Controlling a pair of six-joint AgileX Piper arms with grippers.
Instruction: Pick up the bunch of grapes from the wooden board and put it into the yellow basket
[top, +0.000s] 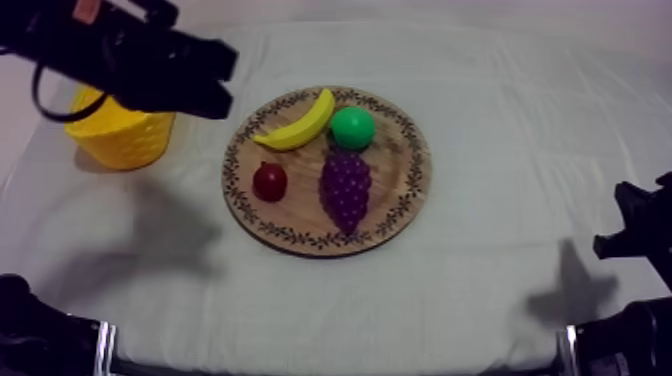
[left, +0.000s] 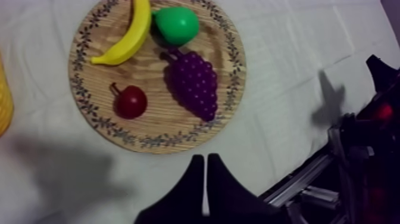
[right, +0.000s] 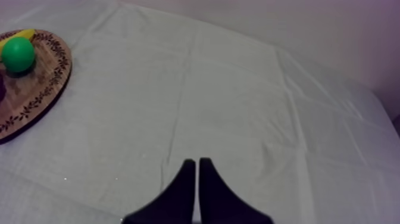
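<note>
The left gripper is pressed shut on nothing, hovering between the yellow basket and the wooden board. The right gripper, likewise closed and empty, is near the table's right edge. The bunch of grapes lies on the board, toward its near edge.

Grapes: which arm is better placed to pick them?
Left. The left tool hangs beside the wooden board, between the yellow basket and the bunch of grapes; the right tool sits low at the right side, far from both.

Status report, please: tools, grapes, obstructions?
Left tool shut, empty. Right tool shut, empty. Purple grape bunch on round wooden board, green pear beside it.
</note>
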